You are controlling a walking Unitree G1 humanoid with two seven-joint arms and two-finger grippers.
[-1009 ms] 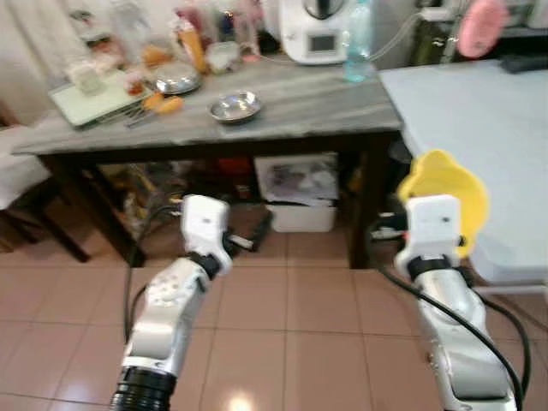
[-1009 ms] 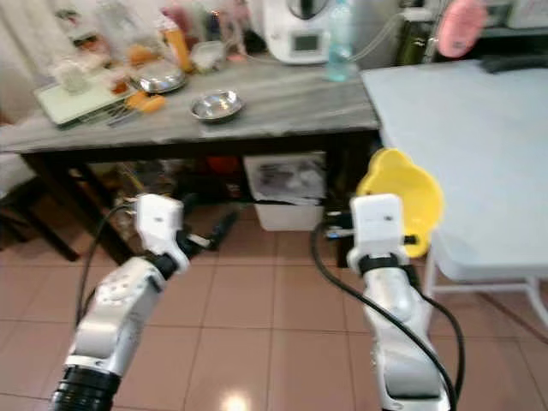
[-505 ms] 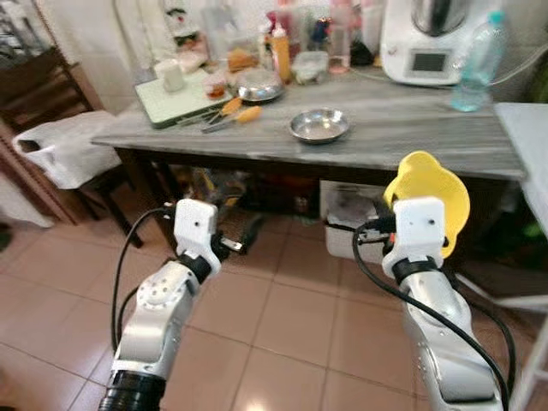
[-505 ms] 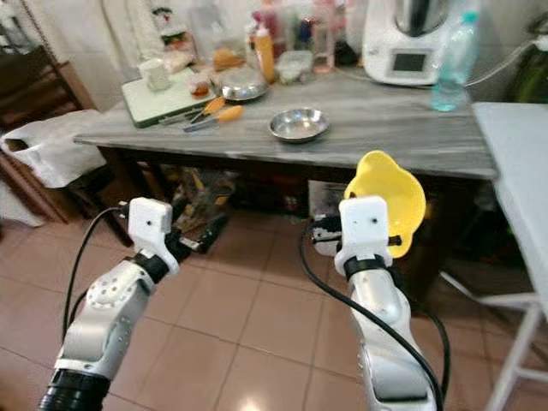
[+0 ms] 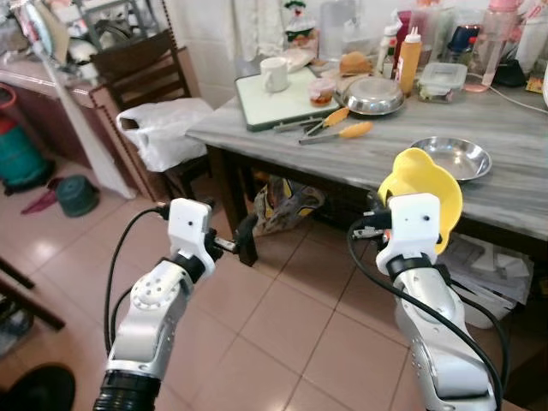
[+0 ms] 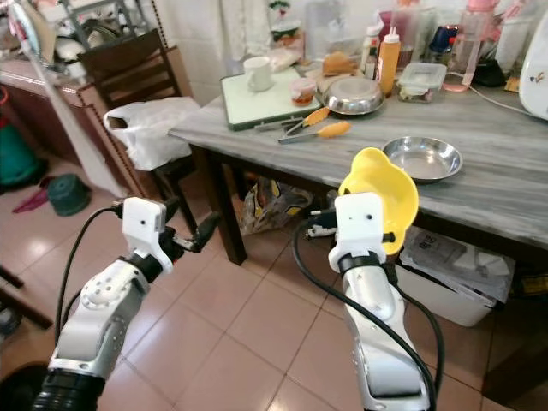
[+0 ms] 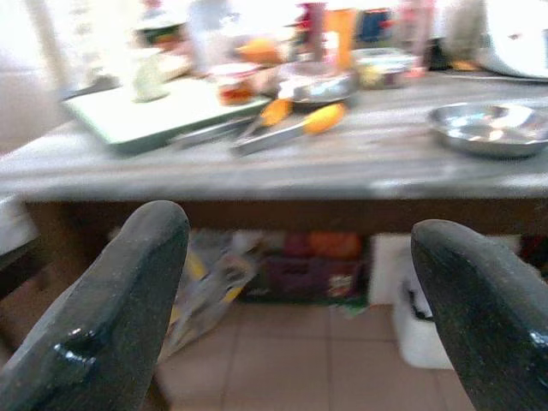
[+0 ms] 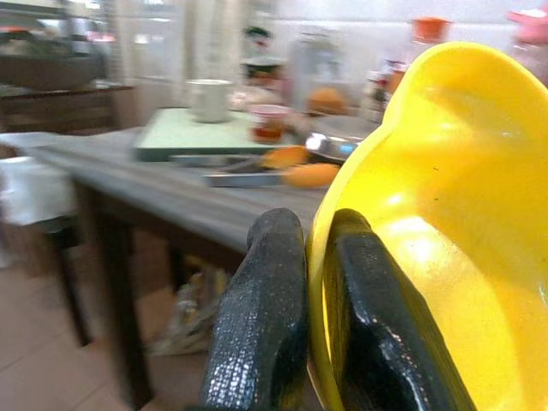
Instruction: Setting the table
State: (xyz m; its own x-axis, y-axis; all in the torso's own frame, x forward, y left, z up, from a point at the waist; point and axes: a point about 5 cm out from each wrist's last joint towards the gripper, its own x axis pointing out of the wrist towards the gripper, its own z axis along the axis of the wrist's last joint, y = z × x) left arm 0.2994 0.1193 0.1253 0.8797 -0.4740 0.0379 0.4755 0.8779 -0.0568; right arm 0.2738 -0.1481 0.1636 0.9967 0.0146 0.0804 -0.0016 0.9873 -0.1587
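Before the table [image 5: 411,171], our right gripper [image 8: 321,334] pinches the yellow bowl [image 5: 421,187] by its rim; light, stiff, slippery. Left gripper [image 7: 291,308] gapes empty.

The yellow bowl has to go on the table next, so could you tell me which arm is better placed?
The right: its hand already pinches the yellow bowl by the rim, near the table. The left hand is open, empty, lower.

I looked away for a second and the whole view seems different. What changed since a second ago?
The camera swung left: the white table left view, while a chair and white bag entered. Nothing was grabbed or released. The right hand still clamps the yellow bowl; the left hand stays open.
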